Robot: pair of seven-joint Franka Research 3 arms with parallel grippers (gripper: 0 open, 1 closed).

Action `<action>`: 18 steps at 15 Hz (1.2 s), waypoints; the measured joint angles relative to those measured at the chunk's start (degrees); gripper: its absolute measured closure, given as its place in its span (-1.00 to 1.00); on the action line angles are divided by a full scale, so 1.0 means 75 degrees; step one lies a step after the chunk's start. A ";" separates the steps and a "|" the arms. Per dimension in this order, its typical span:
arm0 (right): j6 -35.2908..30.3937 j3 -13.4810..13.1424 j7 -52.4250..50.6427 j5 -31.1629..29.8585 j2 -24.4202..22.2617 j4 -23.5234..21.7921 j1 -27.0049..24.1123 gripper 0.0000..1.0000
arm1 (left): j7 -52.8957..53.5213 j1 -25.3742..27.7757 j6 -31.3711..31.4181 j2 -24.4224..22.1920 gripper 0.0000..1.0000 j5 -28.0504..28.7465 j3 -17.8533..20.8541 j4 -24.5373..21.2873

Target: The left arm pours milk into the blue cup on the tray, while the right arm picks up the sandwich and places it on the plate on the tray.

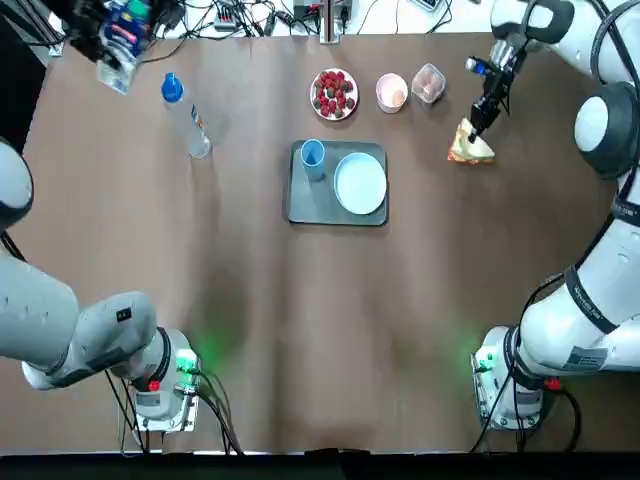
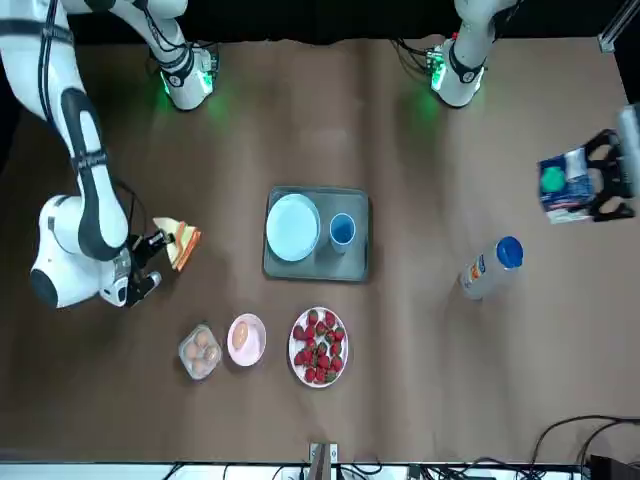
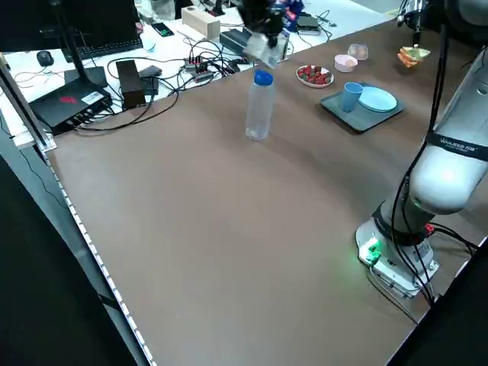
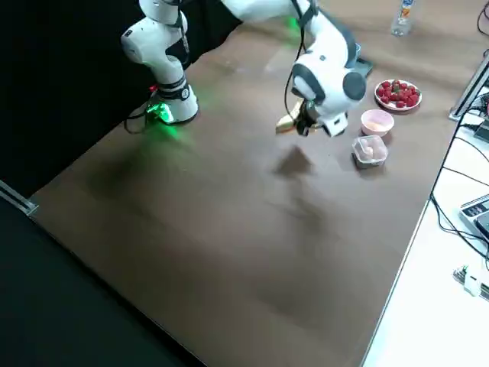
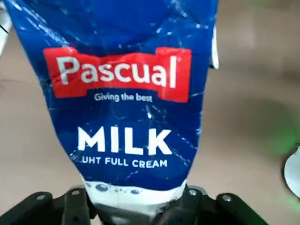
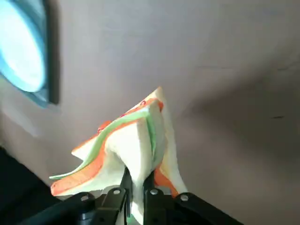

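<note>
the milk carton (image 5: 126, 108) is dark blue with white lettering and a red label; the cup (image 1: 312, 158) is blue, the tray (image 1: 302, 204) grey-blue, the worktop (image 1: 270, 330) plain brown, the berries (image 1: 334, 94) red.

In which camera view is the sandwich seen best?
The right wrist view: the sandwich is large, its layers visible. Top, front and left side views show it small; the right side view, mostly hidden; the left wrist view, not.
</note>
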 joint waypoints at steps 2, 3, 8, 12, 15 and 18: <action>-0.0218 0.0061 0.1479 0.0494 -0.0465 0.0020 0.0827 0.74 | -0.1566 -0.0691 0.0839 -0.0371 -0.15 0.0953 -0.0631 -0.0798; -0.0193 0.0088 0.2123 0.0674 -0.0555 0.0026 0.1251 0.74 | -0.2082 -0.0819 0.1077 -0.0424 -0.15 0.1308 -0.0944 -0.1008; 0.0729 0.0107 0.4530 0.1252 -0.0634 0.0151 0.3124 0.74 | -0.4303 -0.0965 0.1839 -0.0450 -0.13 0.2724 -0.2525 -0.1576; 0.1406 0.0093 0.5418 0.1747 -0.0461 0.0132 0.3677 0.74 | -0.5922 -0.1877 0.2467 -0.0136 -0.16 0.3447 -0.2962 -0.1809; 0.2035 0.0090 0.5857 0.1999 -0.0012 0.0120 0.4003 0.74 | -0.7414 -0.2782 0.2656 0.0423 -0.16 0.4630 -0.2982 -0.1714; 0.2830 0.0088 0.6004 0.2019 0.0469 0.0127 0.4214 0.74 | -0.8211 -0.3358 0.2720 0.1001 -0.16 0.5078 -0.2982 -0.1429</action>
